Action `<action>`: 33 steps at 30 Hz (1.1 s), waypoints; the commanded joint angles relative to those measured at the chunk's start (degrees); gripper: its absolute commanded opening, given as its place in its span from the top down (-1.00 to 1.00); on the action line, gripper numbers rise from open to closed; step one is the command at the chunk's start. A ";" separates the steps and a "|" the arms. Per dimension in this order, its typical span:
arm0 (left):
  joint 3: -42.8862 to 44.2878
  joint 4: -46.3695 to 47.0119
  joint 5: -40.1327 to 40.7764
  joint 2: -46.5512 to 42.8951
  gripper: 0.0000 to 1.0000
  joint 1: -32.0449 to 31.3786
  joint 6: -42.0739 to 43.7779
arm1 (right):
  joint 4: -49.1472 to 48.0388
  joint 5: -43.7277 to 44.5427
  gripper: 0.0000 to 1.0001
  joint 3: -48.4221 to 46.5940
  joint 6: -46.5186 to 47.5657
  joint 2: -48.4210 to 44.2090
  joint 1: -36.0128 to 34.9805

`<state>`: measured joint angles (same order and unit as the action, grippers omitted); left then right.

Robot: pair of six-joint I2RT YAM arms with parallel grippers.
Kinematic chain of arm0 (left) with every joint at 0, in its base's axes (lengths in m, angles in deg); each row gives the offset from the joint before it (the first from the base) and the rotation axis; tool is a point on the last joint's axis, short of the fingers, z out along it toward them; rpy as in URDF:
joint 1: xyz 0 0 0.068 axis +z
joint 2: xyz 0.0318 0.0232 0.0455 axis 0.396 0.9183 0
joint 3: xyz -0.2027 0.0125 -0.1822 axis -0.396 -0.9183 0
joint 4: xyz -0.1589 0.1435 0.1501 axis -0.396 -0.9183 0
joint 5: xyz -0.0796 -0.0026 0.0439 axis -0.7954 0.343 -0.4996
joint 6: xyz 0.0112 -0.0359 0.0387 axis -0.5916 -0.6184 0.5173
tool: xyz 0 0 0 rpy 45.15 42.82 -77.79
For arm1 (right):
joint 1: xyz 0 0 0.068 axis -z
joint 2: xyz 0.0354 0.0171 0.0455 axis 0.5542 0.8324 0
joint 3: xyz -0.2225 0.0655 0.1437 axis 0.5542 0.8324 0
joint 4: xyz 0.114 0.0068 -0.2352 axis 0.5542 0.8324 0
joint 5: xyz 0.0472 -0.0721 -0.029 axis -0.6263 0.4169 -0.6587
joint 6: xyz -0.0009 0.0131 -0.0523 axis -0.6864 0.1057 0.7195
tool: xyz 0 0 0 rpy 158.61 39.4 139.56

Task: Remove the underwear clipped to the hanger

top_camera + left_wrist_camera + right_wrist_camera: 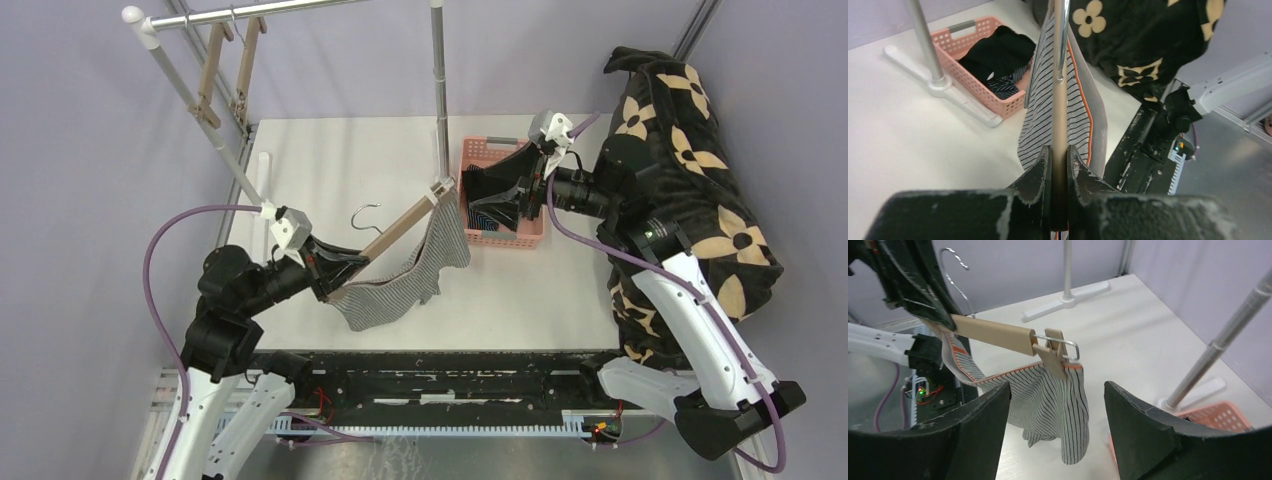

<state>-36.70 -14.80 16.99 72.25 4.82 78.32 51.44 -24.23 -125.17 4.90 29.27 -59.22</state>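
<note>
My left gripper (325,272) is shut on the near end of a wooden hanger bar (400,228); the left wrist view shows its jaws pressed on the bar (1059,115). The grey-and-white striped briefs (410,280) hang from the clip (1053,352) at the bar's far end and sag toward the table. My right gripper (515,195) is open and empty over the pink basket (500,240), facing the clip, with the briefs (1048,405) showing between its jaws. The black briefs (998,50) and navy striped briefs (1005,86) lie in the basket.
A metal clothes rail stands on the table, one pole (440,90) just left of the basket and its foot (963,105) beside it. Spare wooden hangers (215,75) hang at the back left. A large black cushion with tan flowers (690,170) lies along the right side.
</note>
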 commanded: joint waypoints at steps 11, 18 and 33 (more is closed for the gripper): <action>-0.29 15.83 -15.68 1.14 0.95 -0.05 -6.50 | -10.16 -25.64 -0.53 -2.03 -8.44 3.27 0.48; -1.58 20.40 -16.70 2.80 0.95 -0.02 -9.31 | -12.17 -27.19 -0.51 -1.91 -10.57 4.42 0.55; -4.85 28.21 -16.48 3.65 0.95 -0.05 -14.99 | -15.59 -27.38 -0.09 -0.37 -13.93 5.17 0.43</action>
<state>-41.72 5.57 1.19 76.27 4.82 67.96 39.55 -49.11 -125.26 -7.60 34.08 -58.97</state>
